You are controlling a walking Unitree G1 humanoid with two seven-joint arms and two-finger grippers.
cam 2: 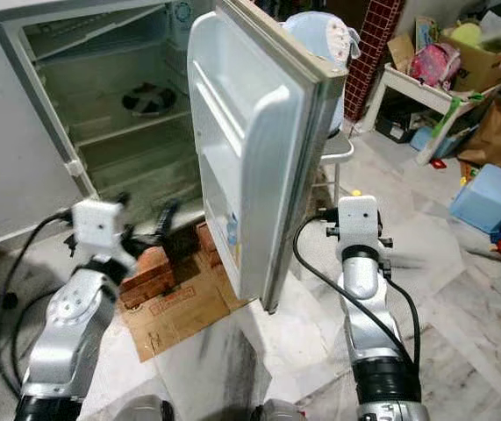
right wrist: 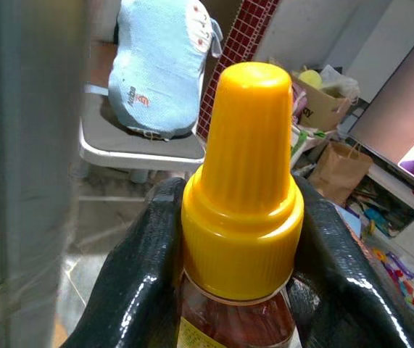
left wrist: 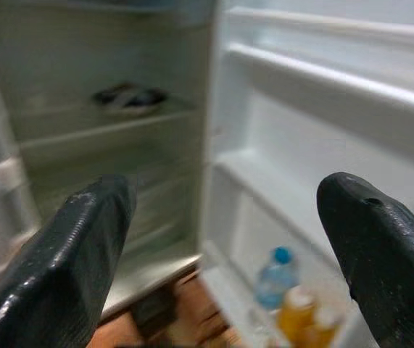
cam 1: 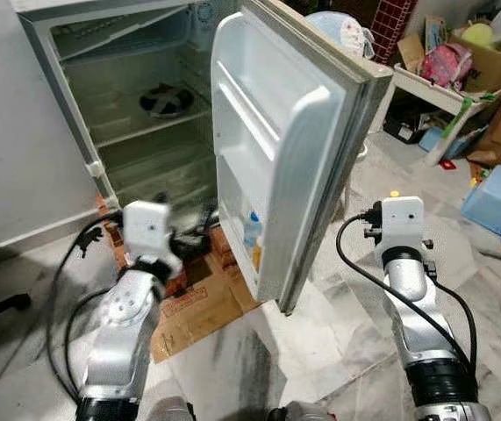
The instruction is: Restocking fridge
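Observation:
The fridge (cam 1: 127, 132) stands open, its white door (cam 1: 294, 132) swung out toward me. The door's lowest shelf holds a blue-capped water bottle (left wrist: 272, 279) and orange bottles (left wrist: 301, 315). A dark round item (cam 1: 166, 101) lies on an inner shelf. My left gripper (left wrist: 217, 239) is open and holds nothing, low in front of the fridge's bottom compartment and pointing inward. My right gripper (right wrist: 239, 290) is shut on a bottle with a tall yellow cap (right wrist: 243, 181), held upright to the right of the door's outer edge. The cap's tip peeks above the right wrist (cam 1: 395, 193).
The fridge rests on red bricks (cam 1: 114, 232), with flattened cardboard (cam 1: 202, 307) on the marble floor before it. Behind the door a chair carries a light blue bag (right wrist: 159, 65). A blue box (cam 1: 498, 197), a paper bag and a cluttered shelf stand at the right.

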